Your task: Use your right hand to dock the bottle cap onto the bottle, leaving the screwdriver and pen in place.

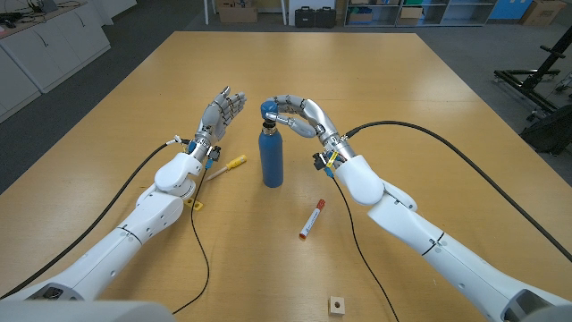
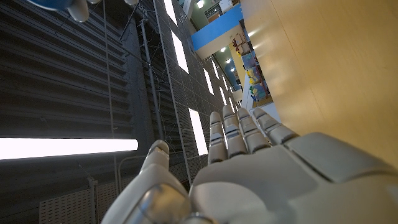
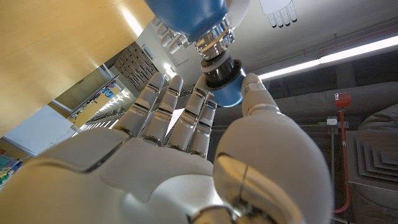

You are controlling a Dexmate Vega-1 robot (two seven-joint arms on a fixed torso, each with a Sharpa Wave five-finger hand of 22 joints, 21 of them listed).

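Observation:
A blue bottle (image 1: 272,159) stands upright mid-table. My right hand (image 1: 299,114) arches over its top and pinches the blue bottle cap (image 1: 268,109) between thumb and fingers. In the right wrist view the cap (image 3: 228,91) sits right at the bottle's silver neck (image 3: 214,42), its dark rim against the mouth; I cannot tell whether it is seated. The bottle's body (image 3: 186,12) shows beyond my right hand (image 3: 168,155). My left hand (image 1: 220,114) is raised left of the bottle, fingers apart and holding nothing; the left wrist view shows that hand (image 2: 249,174) the same way.
A yellow-handled screwdriver (image 1: 230,165) lies on the table (image 1: 375,80) left of the bottle, beside my left wrist. A red and white pen (image 1: 311,219) lies in front of the bottle to the right. A small wooden block (image 1: 336,305) sits near the front edge.

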